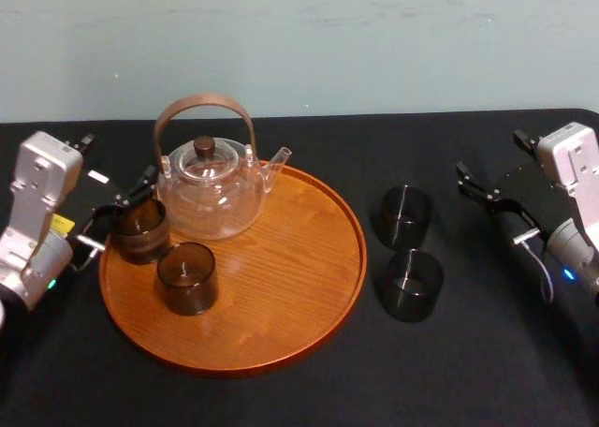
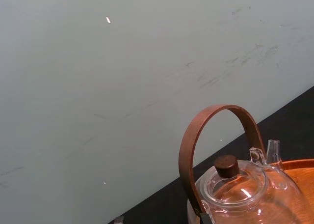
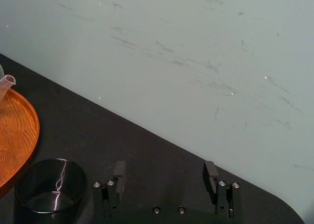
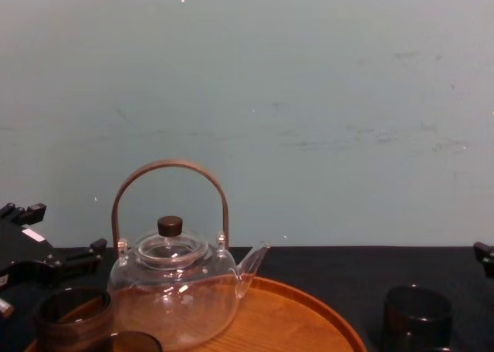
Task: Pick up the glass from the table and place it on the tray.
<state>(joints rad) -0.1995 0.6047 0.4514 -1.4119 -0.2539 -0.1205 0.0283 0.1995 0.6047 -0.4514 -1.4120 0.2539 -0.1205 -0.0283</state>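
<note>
Two dark glasses stand on the black table right of the tray point(image 1: 281, 287): a far glass point(image 1: 404, 216) and a near glass point(image 1: 412, 285). My right gripper point(image 1: 494, 165) is open and empty, right of the far glass and apart from it. In the right wrist view its fingers point(image 3: 119, 171) are spread wide, with one glass point(image 3: 50, 184) off to the side. On the tray stand two more dark glasses, one at the left rim point(image 1: 140, 230) and one nearer point(image 1: 187, 277). My left gripper point(image 1: 117, 213) is open, its fingers above and beside the rim-side glass.
A clear glass teapot point(image 1: 211, 188) with a brown hoop handle stands at the back of the tray, right beside the left gripper. The tray's right half is bare wood. A pale wall point(image 4: 309, 97) rises behind the table's back edge.
</note>
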